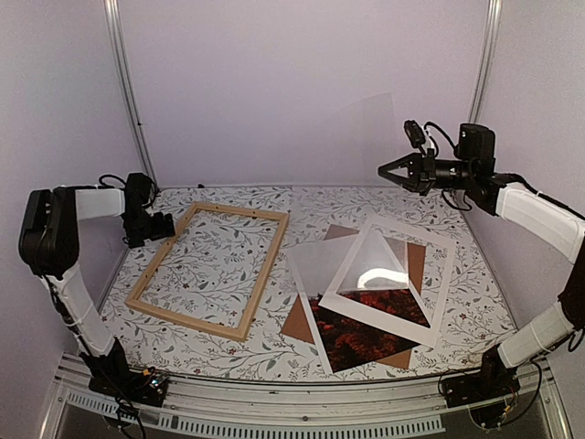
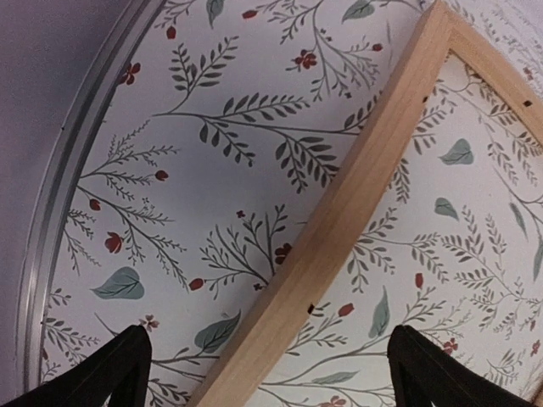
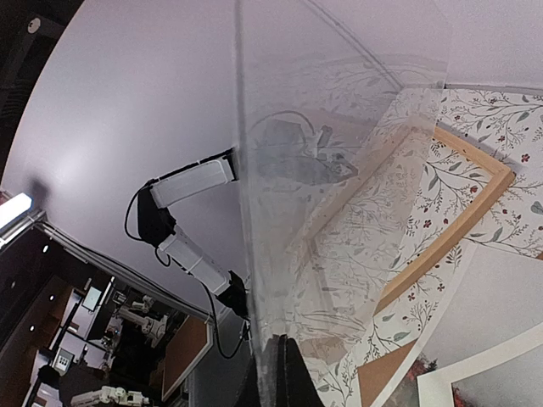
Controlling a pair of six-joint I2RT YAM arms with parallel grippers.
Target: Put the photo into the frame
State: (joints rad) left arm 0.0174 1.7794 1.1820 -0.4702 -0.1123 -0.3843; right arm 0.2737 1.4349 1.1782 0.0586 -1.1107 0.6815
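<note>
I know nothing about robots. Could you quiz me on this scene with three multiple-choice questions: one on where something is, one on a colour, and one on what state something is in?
1. Where is the frame?
A) lying flat on the left part of the table
B) on top of the photo
C) lifted into the air

2. What colour is the mat lying over the photo?
A) black
B) white
C) green

3. What are the right arm's jaws doing?
A) standing wide open and empty
B) resting on the table
C) shut on a clear sheet, held up above the table

Answers:
1 A: the top view shows it flat on the patterned surface, apart from the photo.
2 B: its border is white around the red foliage.
3 C: the right wrist view shows the sheet's edge pinched between them.
</note>
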